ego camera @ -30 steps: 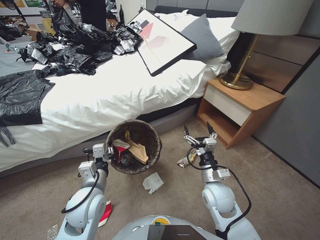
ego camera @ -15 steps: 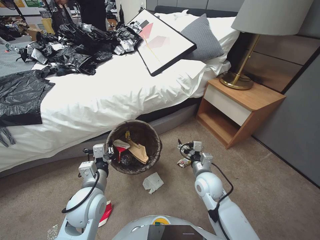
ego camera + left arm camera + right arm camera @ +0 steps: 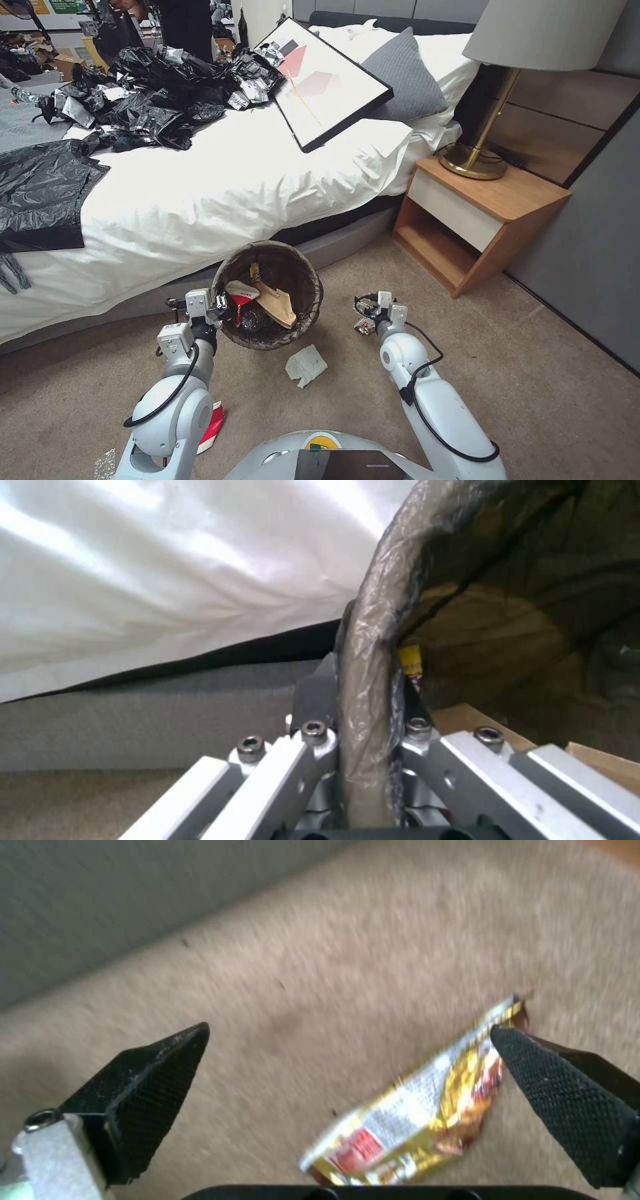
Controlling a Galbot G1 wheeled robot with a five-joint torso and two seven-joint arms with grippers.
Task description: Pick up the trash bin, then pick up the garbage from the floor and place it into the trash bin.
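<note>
Left claw (image 3: pixel 217 308) clamps rim of trash bin (image 3: pixel 297 267), held beside bed; cup, paper bag already inside. Right claw (image 3: pixel 347 1075) wide open, low over yellow snack wrapper (image 3: pixel 413 1120) on carpet. White tissue (image 3: pixel 305 365) left on floor.

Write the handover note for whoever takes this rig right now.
Left gripper: shut on the trash bin rim, bin by the bed.
Right gripper: open, low over the carpet, the yellow snack wrapper between its fingers, not gripped.
Done: bin held; red-and-white cup and tan paper bag inside.
Left: wrapper, white tissue, red-and-white piece beside the left arm.
</note>
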